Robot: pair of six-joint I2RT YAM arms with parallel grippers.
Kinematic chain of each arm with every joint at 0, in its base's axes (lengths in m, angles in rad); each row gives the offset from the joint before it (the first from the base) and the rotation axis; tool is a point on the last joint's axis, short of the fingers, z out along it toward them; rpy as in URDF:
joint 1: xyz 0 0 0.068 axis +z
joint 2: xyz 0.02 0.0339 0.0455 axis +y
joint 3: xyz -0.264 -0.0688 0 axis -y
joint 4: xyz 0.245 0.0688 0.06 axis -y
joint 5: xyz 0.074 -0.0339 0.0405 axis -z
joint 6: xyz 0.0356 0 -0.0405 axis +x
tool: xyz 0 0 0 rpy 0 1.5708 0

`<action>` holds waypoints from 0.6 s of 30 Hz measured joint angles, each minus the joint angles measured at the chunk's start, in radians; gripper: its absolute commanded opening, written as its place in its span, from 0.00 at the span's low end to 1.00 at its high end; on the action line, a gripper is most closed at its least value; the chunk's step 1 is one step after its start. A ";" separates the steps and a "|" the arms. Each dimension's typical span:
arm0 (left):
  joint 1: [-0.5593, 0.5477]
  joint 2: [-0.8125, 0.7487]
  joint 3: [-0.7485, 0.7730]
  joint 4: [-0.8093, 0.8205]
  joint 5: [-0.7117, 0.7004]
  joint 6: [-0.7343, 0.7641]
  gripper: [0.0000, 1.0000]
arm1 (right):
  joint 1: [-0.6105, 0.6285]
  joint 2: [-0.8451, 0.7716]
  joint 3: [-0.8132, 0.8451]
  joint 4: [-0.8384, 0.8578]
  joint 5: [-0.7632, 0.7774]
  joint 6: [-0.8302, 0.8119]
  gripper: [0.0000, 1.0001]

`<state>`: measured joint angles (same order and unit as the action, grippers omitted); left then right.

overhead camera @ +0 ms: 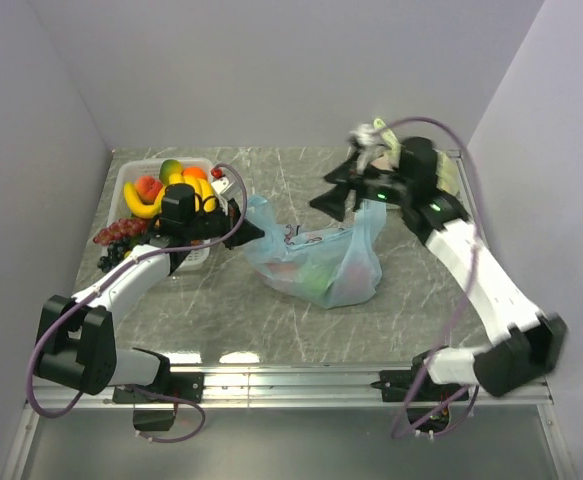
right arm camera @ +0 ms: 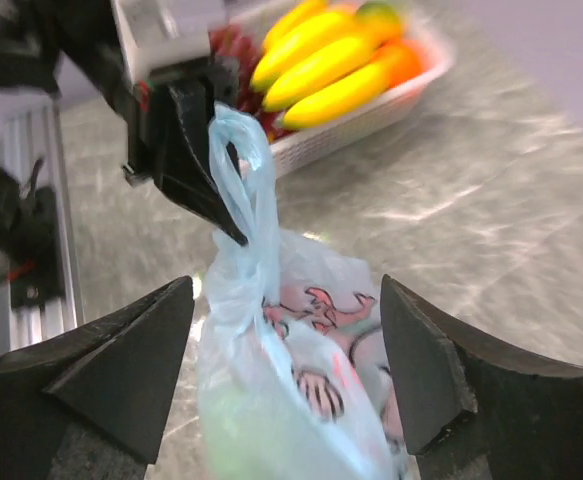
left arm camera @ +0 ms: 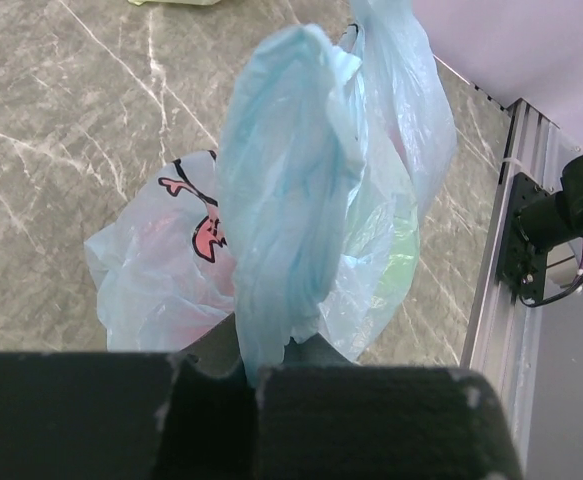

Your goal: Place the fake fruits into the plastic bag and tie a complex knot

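The light-blue plastic bag [overhead camera: 316,265] lies mid-table with green and reddish fake fruits showing through it. My left gripper [overhead camera: 246,228] is shut on the bag's left handle ear [left arm camera: 281,200], which stands up twisted from the shut left gripper [left arm camera: 256,375]. My right gripper [right arm camera: 286,350] is open and hovers over the bag [right arm camera: 301,400] without touching it; from above the right gripper [overhead camera: 329,195] sits just left of the right handle ear [overhead camera: 371,215]. More fake fruits, bananas [overhead camera: 141,203] and an orange, fill a white basket [overhead camera: 129,175]. No knot is visible.
Dark purple grapes [overhead camera: 119,235] lie in the basket at its left edge. A pale yellow-green bag [overhead camera: 369,135] sits at the back right behind my right wrist. The bananas [right arm camera: 321,60] and basket [right arm camera: 371,115] appear beyond the left gripper [right arm camera: 186,140]. Walls enclose three sides.
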<state>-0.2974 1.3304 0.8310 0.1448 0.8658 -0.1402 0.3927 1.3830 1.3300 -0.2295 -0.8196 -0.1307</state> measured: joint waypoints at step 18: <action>0.000 0.026 0.051 -0.068 0.002 0.023 0.00 | -0.390 -0.256 -0.520 0.005 0.138 0.335 0.87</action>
<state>-0.2974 1.3560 0.8822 0.0772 0.8677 -0.1173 0.0029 1.1275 0.8097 -0.2241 -0.6811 0.2043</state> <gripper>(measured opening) 0.012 0.874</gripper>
